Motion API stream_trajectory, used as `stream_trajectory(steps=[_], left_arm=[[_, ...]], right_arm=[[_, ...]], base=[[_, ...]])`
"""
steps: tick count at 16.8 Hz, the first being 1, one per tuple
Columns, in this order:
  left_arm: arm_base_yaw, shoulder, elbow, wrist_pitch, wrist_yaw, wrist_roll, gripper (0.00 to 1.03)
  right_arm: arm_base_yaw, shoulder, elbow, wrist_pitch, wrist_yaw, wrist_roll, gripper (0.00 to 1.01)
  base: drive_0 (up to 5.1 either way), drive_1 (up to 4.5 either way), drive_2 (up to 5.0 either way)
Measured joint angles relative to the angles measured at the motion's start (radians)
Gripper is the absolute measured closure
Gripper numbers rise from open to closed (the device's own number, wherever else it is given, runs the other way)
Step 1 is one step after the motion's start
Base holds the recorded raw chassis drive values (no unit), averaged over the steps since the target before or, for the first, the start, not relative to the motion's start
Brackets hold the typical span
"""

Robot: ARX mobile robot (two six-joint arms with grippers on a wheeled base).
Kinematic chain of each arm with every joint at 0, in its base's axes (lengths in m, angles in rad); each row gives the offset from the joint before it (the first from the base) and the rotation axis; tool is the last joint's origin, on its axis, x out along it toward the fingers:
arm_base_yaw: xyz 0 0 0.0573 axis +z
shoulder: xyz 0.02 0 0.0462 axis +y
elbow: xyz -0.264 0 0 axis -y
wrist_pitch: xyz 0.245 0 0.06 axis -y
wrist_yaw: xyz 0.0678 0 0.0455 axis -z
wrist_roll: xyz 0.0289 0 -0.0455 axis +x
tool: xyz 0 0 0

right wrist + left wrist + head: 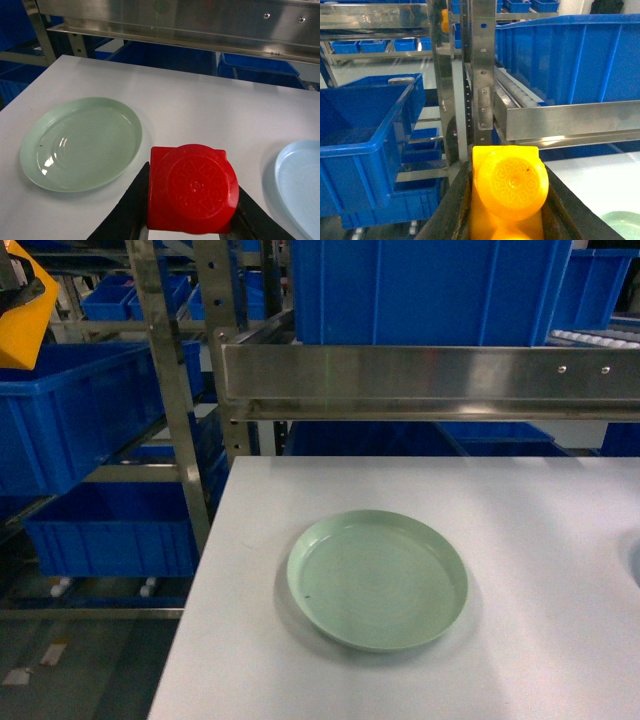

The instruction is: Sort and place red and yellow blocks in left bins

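The glossy red plastic brick (192, 189) with one round stud is clenched in the right gripper (190, 200) above the white counter (200, 100); the longer orange-yellow plastic brick (507, 192) is gripped by the left gripper (506, 200), raised off the counter's left edge beside a big blue plastic tub (365, 145) on the steel rack (482, 75). Both bricks look light, rigid and slick, so flat opposite sides, not the studs, seem the safest hold. Count: one red brick, one yellow brick, one pale green round plate (377, 578), one pale blue plate (300, 182), and several blue tubs.
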Motion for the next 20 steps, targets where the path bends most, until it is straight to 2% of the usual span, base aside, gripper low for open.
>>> stream_trajectory(steps=[20], left_arm=[[0.001, 0.000, 0.000, 0.002, 0.000, 0.000, 0.76]], right_arm=[[0.000, 0.000, 0.000, -0.001, 0.000, 0.000, 0.73]], base=[[-5.0, 2.42, 2.4]])
